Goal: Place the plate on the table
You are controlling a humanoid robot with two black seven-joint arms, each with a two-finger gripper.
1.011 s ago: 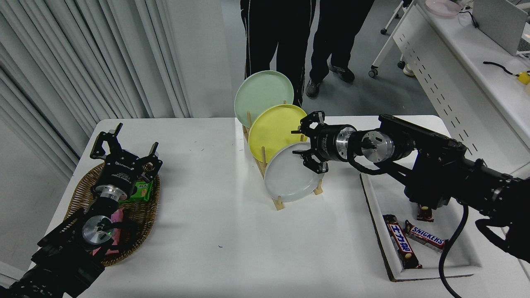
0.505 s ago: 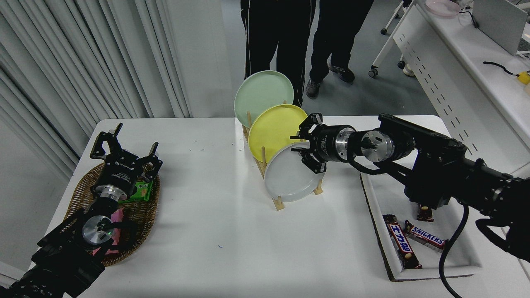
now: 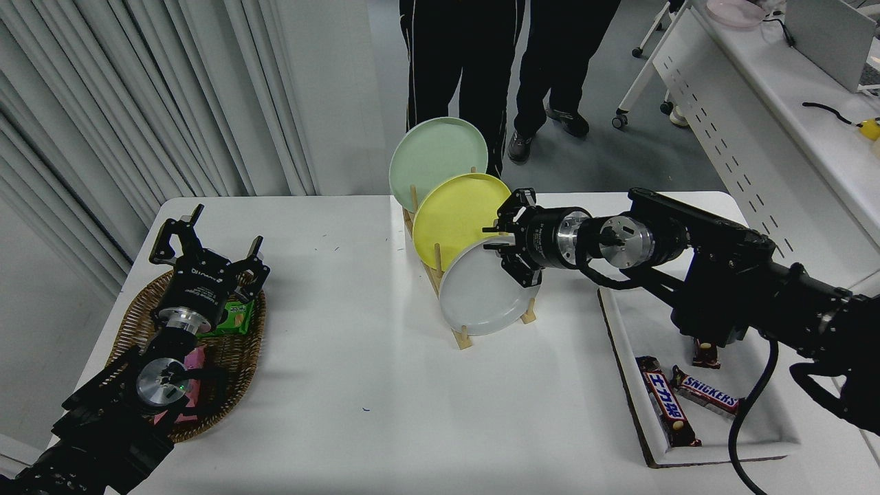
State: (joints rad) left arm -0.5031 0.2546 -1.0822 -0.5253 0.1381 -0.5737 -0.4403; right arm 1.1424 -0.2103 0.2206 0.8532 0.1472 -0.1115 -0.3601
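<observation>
You have one view only, from the head camera, set high on the robot's side and looking forward and down over the table. The left arm enters from the bottom left corner, pointing away from you; the right arm enters from the right edge, pointing left. The far edge and the floor beyond show at the top; the near edge seems cut off.

It looked like a robotics lab or test room: a large white rectangular table stood on grey flooring, with pale pleated curtains behind its far left corner. Beyond its far right corner ran a white perforated-panel desk on castors, and two people in dark trousers stood at its far edge.
</observation>
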